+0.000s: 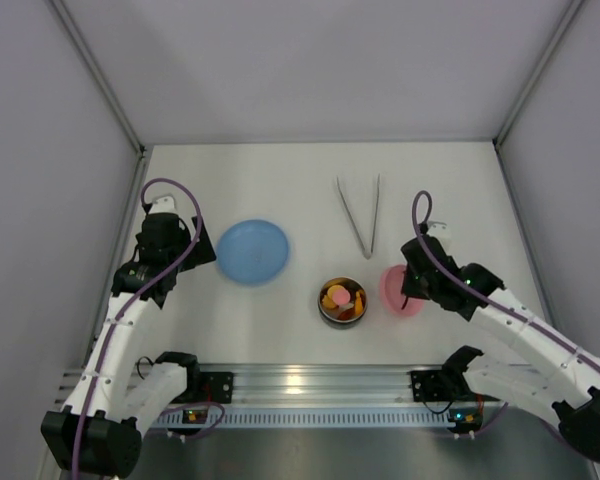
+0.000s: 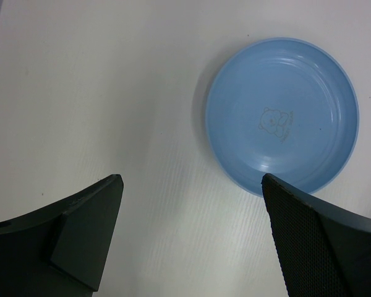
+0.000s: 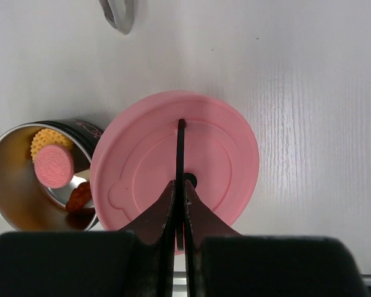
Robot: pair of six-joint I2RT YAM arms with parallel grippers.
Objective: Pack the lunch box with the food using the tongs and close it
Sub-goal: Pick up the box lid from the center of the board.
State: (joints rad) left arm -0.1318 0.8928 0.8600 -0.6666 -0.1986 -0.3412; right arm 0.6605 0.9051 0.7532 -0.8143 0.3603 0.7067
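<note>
right fingers [image 3: 175, 194] clenched on dark thin handle [image 3: 180, 143] of flat round pink lid [image 3: 226, 148] | lid just beside small shiny steel bowl [image 3: 12, 195] holding food pieces [image 3: 52, 166] | left fingers [image 2: 86, 224] spread apart, near flat blue plate [image 2: 235, 93]

The flat round pink lid [image 3: 216, 148] hides the shiny steel bowl's [image 3: 15, 198] right rim; the thin silvery metal tongs [image 3: 119, 15] are cut off at the top edge.

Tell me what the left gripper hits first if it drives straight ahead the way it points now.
Probably the blue plate: its near rim lies ahead of one finger of the open left gripper; the other finger faces bare table. Depth is unclear, so it may touch the table first.
</note>
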